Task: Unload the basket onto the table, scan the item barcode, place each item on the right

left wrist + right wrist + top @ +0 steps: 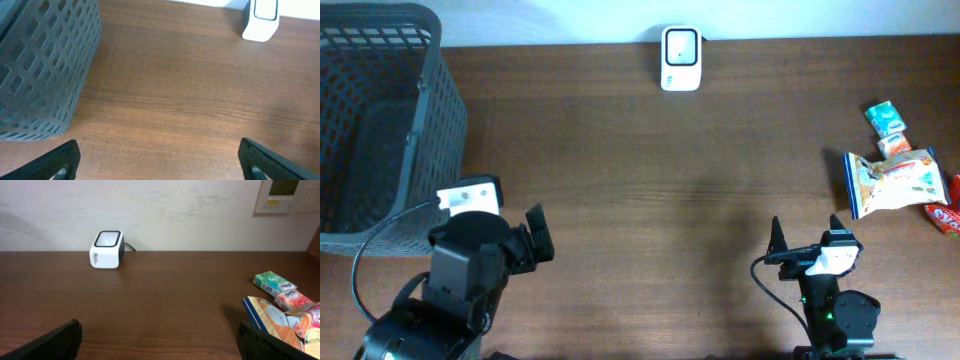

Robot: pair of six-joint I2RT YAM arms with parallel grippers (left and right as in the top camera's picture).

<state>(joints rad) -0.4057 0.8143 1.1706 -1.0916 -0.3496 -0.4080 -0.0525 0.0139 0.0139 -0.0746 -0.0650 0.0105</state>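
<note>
Taking the middle of the table (670, 190) as my dial on the overhead view, the scanner (680, 58) stands at twelve o'clock, at the far edge. The basket (380, 120) sits around ten o'clock, on the left end. The snack bag (895, 182) lies at three o'clock. A small packet (893, 146) lies at its twelve, with a second packet (885, 119) behind that. A wrapper (945, 215) lies just beside the bag at its four. My left gripper (535, 235) is between eight and nine and my right gripper (807, 235) at about four.
</note>
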